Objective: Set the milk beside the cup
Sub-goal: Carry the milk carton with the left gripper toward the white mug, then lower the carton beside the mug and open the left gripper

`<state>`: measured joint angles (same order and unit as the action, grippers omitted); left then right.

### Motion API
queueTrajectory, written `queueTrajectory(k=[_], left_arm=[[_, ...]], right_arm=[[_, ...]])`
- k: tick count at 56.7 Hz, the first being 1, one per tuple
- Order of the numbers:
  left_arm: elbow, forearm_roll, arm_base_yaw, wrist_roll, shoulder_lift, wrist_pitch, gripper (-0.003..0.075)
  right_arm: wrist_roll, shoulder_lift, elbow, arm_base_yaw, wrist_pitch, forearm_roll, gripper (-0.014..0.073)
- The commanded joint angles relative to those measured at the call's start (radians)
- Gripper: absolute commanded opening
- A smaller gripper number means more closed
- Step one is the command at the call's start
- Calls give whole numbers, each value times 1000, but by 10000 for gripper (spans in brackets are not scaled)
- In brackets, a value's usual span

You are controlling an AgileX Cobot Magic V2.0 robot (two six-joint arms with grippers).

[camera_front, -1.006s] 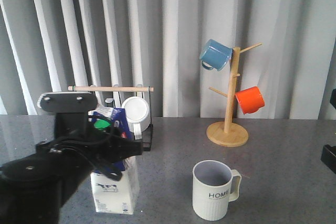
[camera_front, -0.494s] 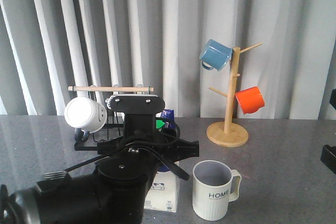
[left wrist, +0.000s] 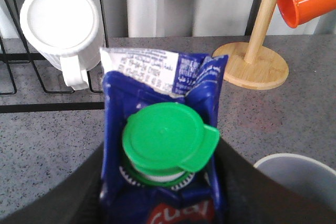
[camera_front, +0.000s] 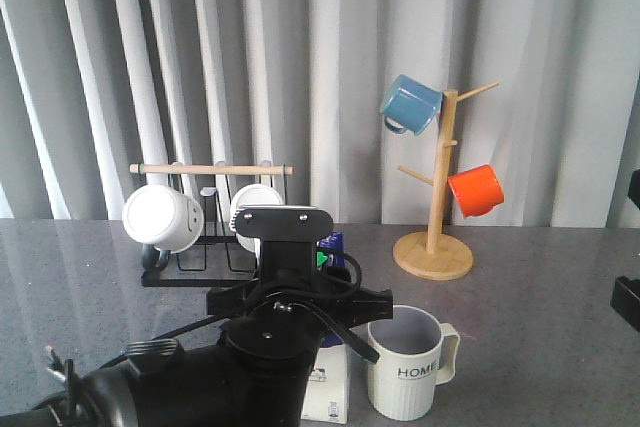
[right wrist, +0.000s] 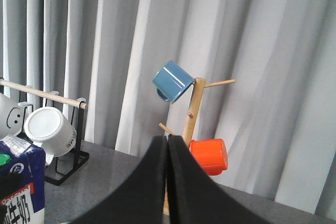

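Carried rightward, milk [camera_front: 331, 395] apparently touches cup [camera_front: 405, 364], left gripper [left wrist: 163, 203] clamped.

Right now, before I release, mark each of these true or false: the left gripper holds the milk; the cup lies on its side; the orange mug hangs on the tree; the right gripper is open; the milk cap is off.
1. The left gripper holds the milk. True.
2. The cup lies on its side. False: it stands upright, mouth up.
3. The orange mug hangs on the tree. True.
4. The right gripper is open. False: its fingers are pressed together, holding nothing.
5. The milk cap is off. False: the green cap sits on the spout.
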<state>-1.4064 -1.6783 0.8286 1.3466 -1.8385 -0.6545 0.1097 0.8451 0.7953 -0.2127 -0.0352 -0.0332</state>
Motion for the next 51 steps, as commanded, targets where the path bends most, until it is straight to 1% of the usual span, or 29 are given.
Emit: queueTrajectory(k=[1, 19, 39, 45, 51], left_arm=[[-34, 49, 4, -9, 46, -4, 130], [-34, 93, 12, -8, 46, -4, 130], [-34, 92, 20, -17, 4, -14, 139], [-34, 93, 23, -54, 1, -17, 181], [-34, 93, 23, -61, 0, -27, 271]], right_arm=[[11, -8, 30, 8, -75, -1, -8], [11, -8, 30, 8, -75, -1, -8], [11, -8, 30, 8, -75, -1, -8], [11, -8, 30, 8, -75, -1, -8], [11, -8, 30, 8, -75, -1, -8]])
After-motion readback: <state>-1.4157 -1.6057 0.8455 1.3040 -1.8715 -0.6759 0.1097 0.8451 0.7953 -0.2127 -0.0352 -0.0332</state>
